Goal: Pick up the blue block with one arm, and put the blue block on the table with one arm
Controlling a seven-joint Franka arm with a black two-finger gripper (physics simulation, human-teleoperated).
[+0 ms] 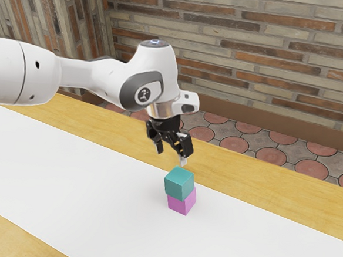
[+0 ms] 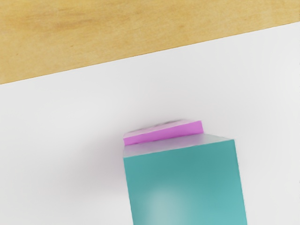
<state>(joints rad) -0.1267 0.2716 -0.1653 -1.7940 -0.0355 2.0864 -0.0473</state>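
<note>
From my remote station, my end effector (image 1: pixel 171 157) hangs spread and empty above the pink block (image 1: pixel 182 201). The blue block (image 1: pixel 179 184) sits atop it — likely light, rigid; I'd pinch opposite side faces.

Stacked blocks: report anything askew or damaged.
The teal block sits off-centre on the pink block, whose edge juts out toward the exterior view's right. I see no damage on either.

Teal block (image 1: pixel 178 184), orchid-pink block (image 1: pixel 181 204), white mat (image 1: pixel 68 168), streaky honey-yellow worktop (image 1: pixel 262 185), wall (image 1: pixel 254 46) in beige and rust-brown bands.
</note>
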